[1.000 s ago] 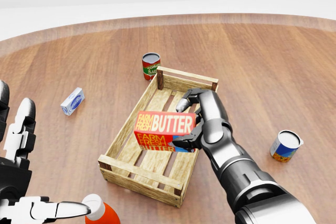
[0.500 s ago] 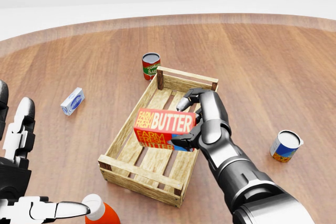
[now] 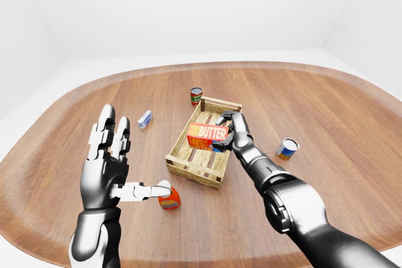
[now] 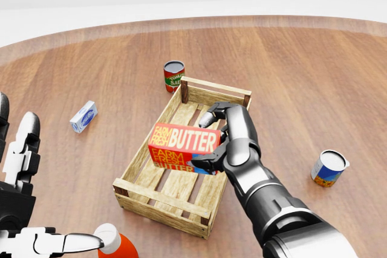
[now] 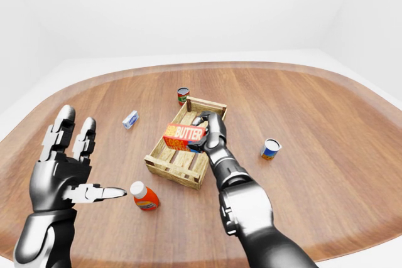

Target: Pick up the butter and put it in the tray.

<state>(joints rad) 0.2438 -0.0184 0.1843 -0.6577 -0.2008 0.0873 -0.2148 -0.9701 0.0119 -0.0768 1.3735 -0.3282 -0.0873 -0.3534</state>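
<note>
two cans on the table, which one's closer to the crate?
The red-labelled can, standing just past the wooden crate at its upper-left corner in the head view. The blue-labelled can sits well off to the crate's right, apart from it.

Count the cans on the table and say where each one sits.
2. The red can stands just above the tray's top-left corner in the head view; the blue can stands upright at far right. None appear hidden.

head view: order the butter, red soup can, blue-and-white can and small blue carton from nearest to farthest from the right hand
1. Butter: gripped in the right hand, over the wooden tray.
2. Red soup can: above the tray's top end, up and left of the hand.
3. Blue-and-white can: off to the right; too close to the soup can to rank firmly.
4. Small blue carton: far left, clearly farthest.
</note>
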